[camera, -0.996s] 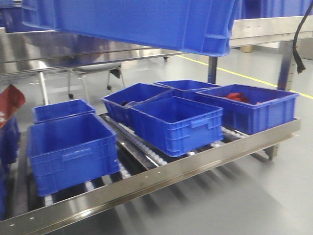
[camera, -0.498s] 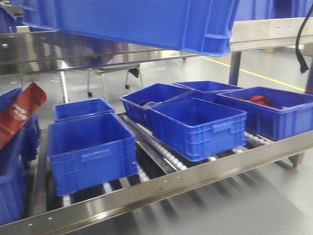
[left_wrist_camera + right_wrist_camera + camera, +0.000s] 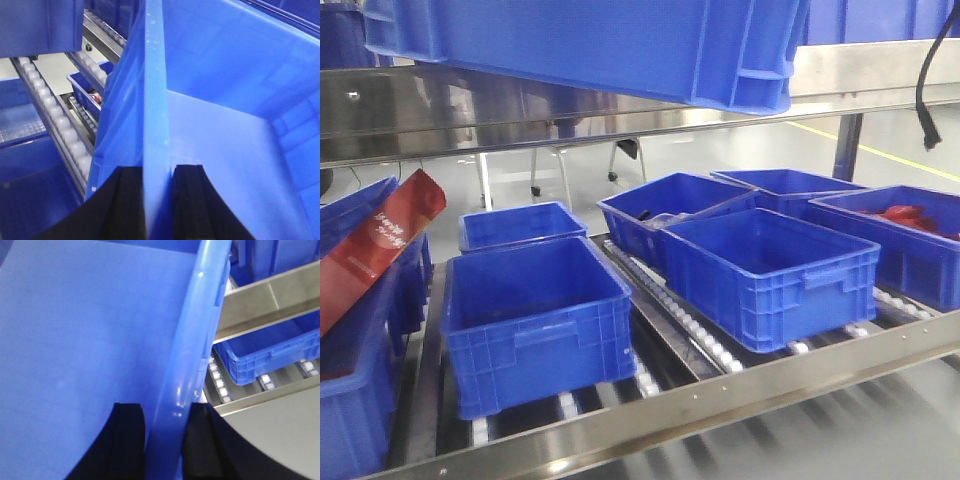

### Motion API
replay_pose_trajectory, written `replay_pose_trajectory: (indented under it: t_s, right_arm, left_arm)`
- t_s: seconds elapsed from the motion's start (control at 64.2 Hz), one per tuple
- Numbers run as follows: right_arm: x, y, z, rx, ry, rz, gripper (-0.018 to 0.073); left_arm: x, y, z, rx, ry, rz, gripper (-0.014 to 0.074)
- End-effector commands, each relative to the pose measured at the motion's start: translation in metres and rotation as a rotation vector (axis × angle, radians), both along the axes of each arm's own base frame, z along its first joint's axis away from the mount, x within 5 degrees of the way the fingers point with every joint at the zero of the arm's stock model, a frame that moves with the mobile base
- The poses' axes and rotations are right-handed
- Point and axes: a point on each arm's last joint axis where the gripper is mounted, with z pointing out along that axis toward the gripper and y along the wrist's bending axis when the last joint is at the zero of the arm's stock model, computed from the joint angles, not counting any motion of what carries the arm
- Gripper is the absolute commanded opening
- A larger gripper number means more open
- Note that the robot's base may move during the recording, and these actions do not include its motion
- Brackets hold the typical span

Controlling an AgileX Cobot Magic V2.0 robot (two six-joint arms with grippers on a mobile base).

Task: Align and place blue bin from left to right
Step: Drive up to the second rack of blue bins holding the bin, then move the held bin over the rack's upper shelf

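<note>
Hanging above the roller shelf's [image 3: 770,385] front edge, the blue bin [image 3: 620,45] is gripped at two walls: left claw [image 3: 160,200] and right claw [image 3: 165,440] are each closed over a rim. The whole background has shifted rightward in the front view within the last second, so the carry is under way and the bin is not yet set down.

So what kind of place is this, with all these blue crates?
Most likely a factory or warehouse floor: rows of blue crates sit on a steel roller rack, and a yellow line is painted on the floor.
</note>
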Motion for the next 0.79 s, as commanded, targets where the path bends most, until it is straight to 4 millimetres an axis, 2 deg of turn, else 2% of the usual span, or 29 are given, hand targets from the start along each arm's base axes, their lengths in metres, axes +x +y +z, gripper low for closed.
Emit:
replay_pose_trajectory:
  t_s: [0.0, 0.778]
  right_arm:
    - [-0.014, 0.0089, 0.0245, 0.1, -0.099, 0.061, -0.0152]
    - [-0.0139, 0.009, 0.0246, 0.101, -0.1, 0.061, -0.0152]
  left_arm:
    - [-0.0053, -0.0056, 0.0231, -0.093, -0.14, -0.003, -0.0111]
    - [-0.0053, -0.0056, 0.0231, -0.093, -0.14, -0.003, -0.0111]
